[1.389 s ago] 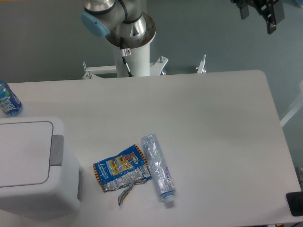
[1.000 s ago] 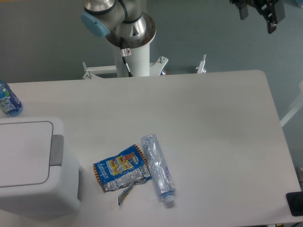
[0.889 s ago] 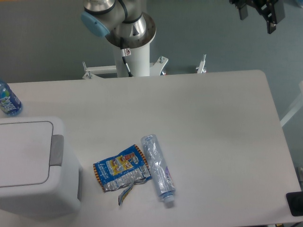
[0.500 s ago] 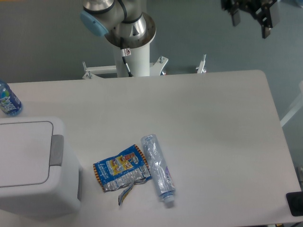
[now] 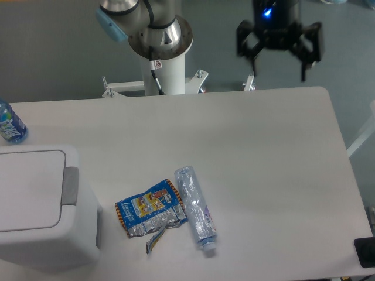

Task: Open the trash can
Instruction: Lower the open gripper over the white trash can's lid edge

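Note:
The trash can [image 5: 41,205] is a large boxy white bin at the table's front left. Its flat white lid [image 5: 29,188] lies closed, and a grey rectangular button [image 5: 71,186] sits on its right rim. My gripper [image 5: 279,55] hangs high above the table's far edge, right of centre, far from the trash can. Its two dark fingers [image 5: 305,50] are spread wide apart and hold nothing.
A crushed clear plastic bottle [image 5: 195,208] and a blue snack wrapper [image 5: 152,211] lie in front of the table's middle. A blue-labelled bottle [image 5: 10,124] stands at the left edge behind the trash can. The robot base [image 5: 163,52] stands behind the table.
The gripper has come down and to the left from the top right corner of the view, and now shows in full with its fingers spread. Nothing on the table has moved.

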Motion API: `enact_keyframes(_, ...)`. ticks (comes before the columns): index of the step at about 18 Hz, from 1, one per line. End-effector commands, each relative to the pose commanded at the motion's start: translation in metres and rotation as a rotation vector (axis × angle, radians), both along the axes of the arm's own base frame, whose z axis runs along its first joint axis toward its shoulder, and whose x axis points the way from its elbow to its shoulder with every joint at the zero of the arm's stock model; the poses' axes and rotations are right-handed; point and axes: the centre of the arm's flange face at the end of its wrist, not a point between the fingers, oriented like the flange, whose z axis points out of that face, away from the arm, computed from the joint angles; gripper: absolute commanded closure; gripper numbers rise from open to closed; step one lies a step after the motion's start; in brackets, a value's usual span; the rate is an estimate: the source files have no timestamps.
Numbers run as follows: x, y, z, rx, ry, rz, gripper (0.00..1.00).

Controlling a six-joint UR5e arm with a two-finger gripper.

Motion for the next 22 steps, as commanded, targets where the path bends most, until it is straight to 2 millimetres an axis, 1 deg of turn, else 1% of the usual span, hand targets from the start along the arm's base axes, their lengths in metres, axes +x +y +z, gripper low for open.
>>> enact_keyframes(1, 0.006, 0.013, -0.003, 0.051, -0.038, 0.044, 0.0)
enact_keyframes(4, 0.035, 0.049, -0.011, 0.133, -0.154, 0.159, 0.0)
enact_keyframes(6, 0.053, 0.069, -0.018, 0.165, -0.226, 0.19, 0.0)
enact_keyframes(7, 0.058, 0.077, -0.02, 0.192, -0.257, 0.192, 0.0)
enact_keyframes(9, 0.061, 0.088, -0.021, 0.269, -0.318, 0.22, 0.0)
enact_keyframes(11, 0.075, 0.105, -0.027, 0.3, -0.372, 0.223, 0.0)
enact_keyframes(12, 0.084, 0.114, -0.031, 0.292, -0.38, 0.208, 0.0)
enact_keyframes(14, 0.089, 0.123, -0.04, 0.284, -0.387, 0.195, 0.0)
enact_keyframes(16, 0.105, 0.14, -0.048, 0.28, -0.387, 0.158, 0.0)
enact_keyframes(19, 0.114, 0.151, -0.057, 0.273, -0.394, 0.136, 0.0)
enact_keyframes(21, 0.125, 0.163, -0.068, 0.252, -0.407, 0.114, 0.0)
enact_keyframes(22, 0.126, 0.165, -0.073, 0.245, -0.412, 0.113, 0.0)
